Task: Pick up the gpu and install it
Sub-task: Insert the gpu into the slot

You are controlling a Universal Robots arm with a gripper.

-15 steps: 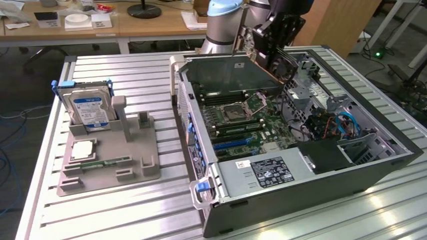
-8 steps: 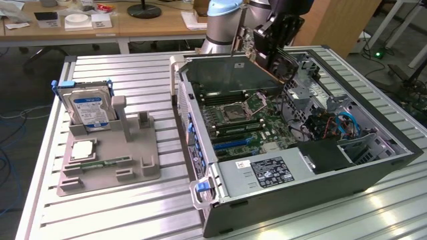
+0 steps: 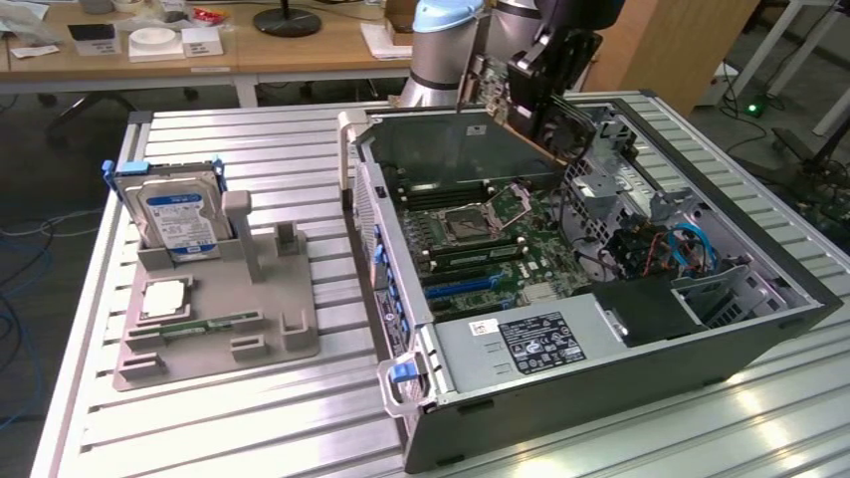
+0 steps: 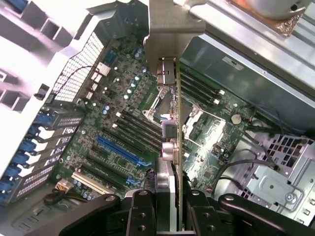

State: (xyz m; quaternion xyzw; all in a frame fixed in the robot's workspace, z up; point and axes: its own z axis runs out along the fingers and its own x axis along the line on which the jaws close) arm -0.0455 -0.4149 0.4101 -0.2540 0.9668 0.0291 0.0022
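My gripper point(image 3: 548, 72) hangs over the far end of the open computer case point(image 3: 743, 334), shut on the gpu point(image 3: 563, 121), a dark card held on edge above the case's interior. In the wrist view the gpu point(image 4: 175, 123) runs edge-on away from the gripper point(image 4: 170, 216), its silver end bracket point(image 4: 167, 29) at the far end, and the black fingers point(image 4: 140, 211) clamp it from both sides. Below the card lies the green motherboard point(image 4: 113, 118) with its blue slot point(image 4: 120, 150). The card is well above the board and touches nothing.
A grey holder point(image 3: 219, 319) on the exterior view's left carries a hard drive point(image 3: 179, 214) with a blue-white label and a square silver CPU chip point(image 3: 166, 297). Inside the case are the CPU socket point(image 3: 476, 221), a power supply point(image 3: 531, 344) and blue cables point(image 3: 684, 249). A wooden desk point(image 3: 199, 50) stands behind.
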